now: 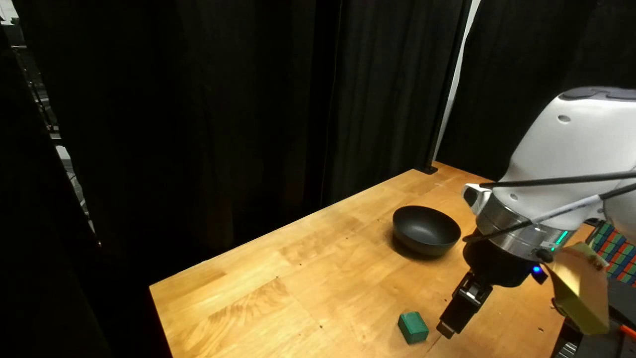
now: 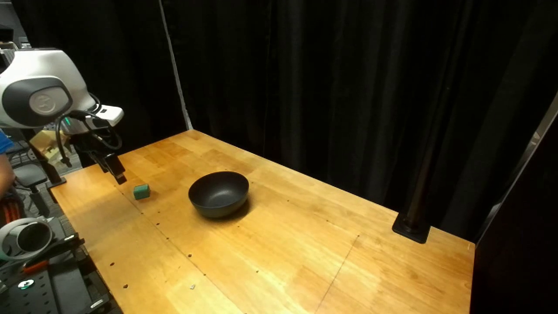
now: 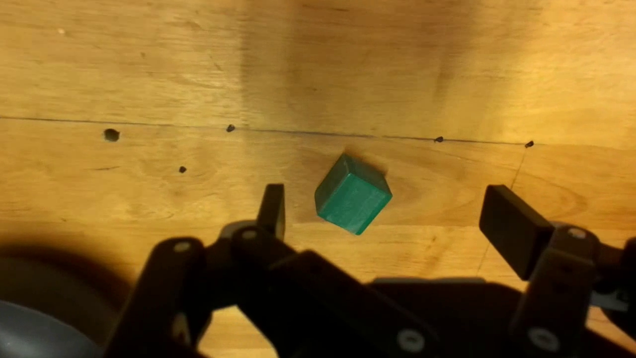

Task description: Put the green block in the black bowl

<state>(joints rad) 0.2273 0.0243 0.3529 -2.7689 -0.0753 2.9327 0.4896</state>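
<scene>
The Robotiq gripper (image 3: 396,220) is spread wide and holds nothing. In the wrist view its pads (image 3: 514,231) appear either side of the green block (image 3: 354,203), which is nearer one of them, its faces slanting to the closing line. In both exterior views the fingertips (image 1: 445,330) are beside the block, not around it.

The block rests on the wooden worktop (image 2: 283,244) toward the corner by the Panda arm (image 2: 43,96), just beside a dark seam (image 3: 323,133). Farther off, the black bowl (image 2: 219,194) stands upright between the block and the corner that bears the pole base (image 2: 411,234), in from the long edge along the black curtain (image 2: 348,87).

The step looks like the reach, the grasp not yet made. Next, I judge, the gripper must shift over the block, turn to square its pads with two faces, and descend before closing.

In the wrist view the bowl is only a blurred slice, cut off at lower left. The exterior views hide the finger gap, and the fingertips' height above the wood is hard to read.
</scene>
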